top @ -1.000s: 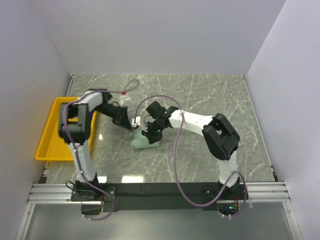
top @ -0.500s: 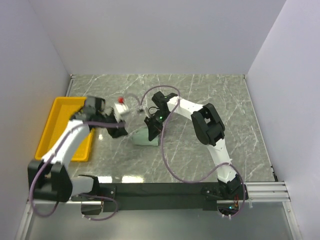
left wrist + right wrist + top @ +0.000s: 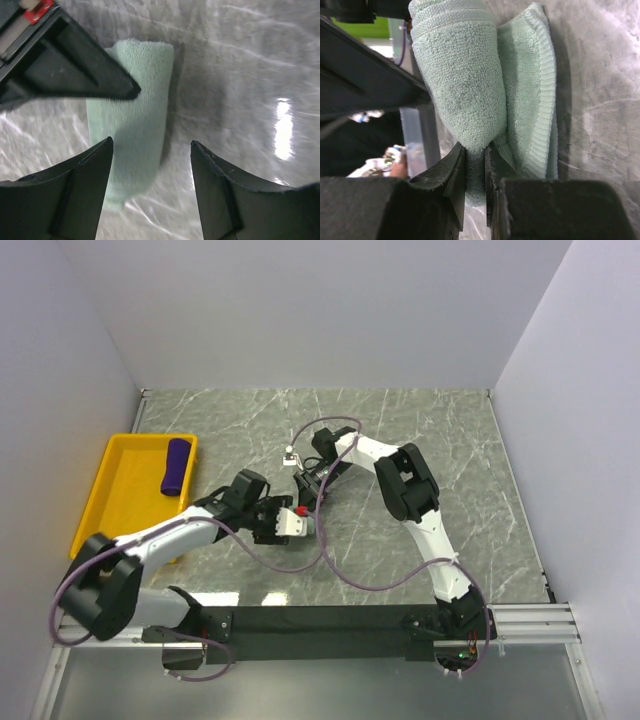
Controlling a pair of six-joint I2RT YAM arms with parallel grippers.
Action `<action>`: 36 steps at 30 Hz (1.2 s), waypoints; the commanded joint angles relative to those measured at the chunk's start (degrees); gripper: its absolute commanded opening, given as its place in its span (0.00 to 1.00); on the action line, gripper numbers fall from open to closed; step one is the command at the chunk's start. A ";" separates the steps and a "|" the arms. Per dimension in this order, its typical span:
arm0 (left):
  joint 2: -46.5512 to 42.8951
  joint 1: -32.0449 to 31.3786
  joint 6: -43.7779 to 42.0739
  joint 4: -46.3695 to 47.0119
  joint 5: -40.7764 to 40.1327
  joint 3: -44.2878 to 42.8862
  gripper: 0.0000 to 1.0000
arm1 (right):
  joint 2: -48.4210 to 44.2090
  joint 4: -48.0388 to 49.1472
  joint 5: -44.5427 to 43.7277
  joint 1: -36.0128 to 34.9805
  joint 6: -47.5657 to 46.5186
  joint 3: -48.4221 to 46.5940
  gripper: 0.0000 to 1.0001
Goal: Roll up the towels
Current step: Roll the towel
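The pale mint green towel (image 3: 457, 75) is a thick roll lying on the marble table, with a loose flap beside it. My right gripper (image 3: 475, 152) is shut on the end of this roll; it sits at mid-table in the top view (image 3: 303, 490). The roll also shows in the left wrist view (image 3: 137, 125). My left gripper (image 3: 150, 150) is open and empty just above it, with the towel's near end between its spread fingers. In the top view the left gripper (image 3: 284, 521) covers the roll. The deep purple towel (image 3: 177, 466) lies rolled in the yellow tray (image 3: 115, 502).
The yellow tray stands at the table's left edge against the wall. Both arms and a purple cable (image 3: 325, 540) crowd the table's middle. A black finger of the right gripper (image 3: 65, 65) crosses the upper left of the left wrist view.
My left arm swung away from the tray side and came in low, from the left, to the mint towel. This uncovered the purple towel in the tray. My right gripper stayed at the towel.
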State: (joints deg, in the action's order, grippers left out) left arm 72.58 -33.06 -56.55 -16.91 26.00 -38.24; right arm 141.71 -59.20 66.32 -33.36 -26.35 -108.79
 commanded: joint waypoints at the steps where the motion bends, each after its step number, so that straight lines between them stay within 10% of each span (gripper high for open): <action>1: 5.02 -1.04 -5.23 5.92 -2.44 -0.52 0.67 | 4.80 2.15 -9.55 -0.39 0.06 0.86 0.00; 8: 18.12 -1.31 -6.55 -0.65 -5.61 -7.19 0.37 | 4.64 2.51 -9.55 0.67 2.35 0.42 0.02; 17: 22.95 -1.22 -4.53 -23.86 2.82 -13.87 0.05 | -7.04 7.95 -12.09 6.82 12.63 1.66 0.55; 36: 53.97 8.45 11.11 -48.91 12.50 -48.41 0.01 | -57.58 23.69 -29.50 25.19 7.20 33.53 0.45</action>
State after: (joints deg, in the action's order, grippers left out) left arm 118.45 -24.60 -47.72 -58.50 42.30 -86.13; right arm 89.67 -38.24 38.70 -6.68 -15.35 -80.16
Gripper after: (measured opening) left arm 0.191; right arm 0.467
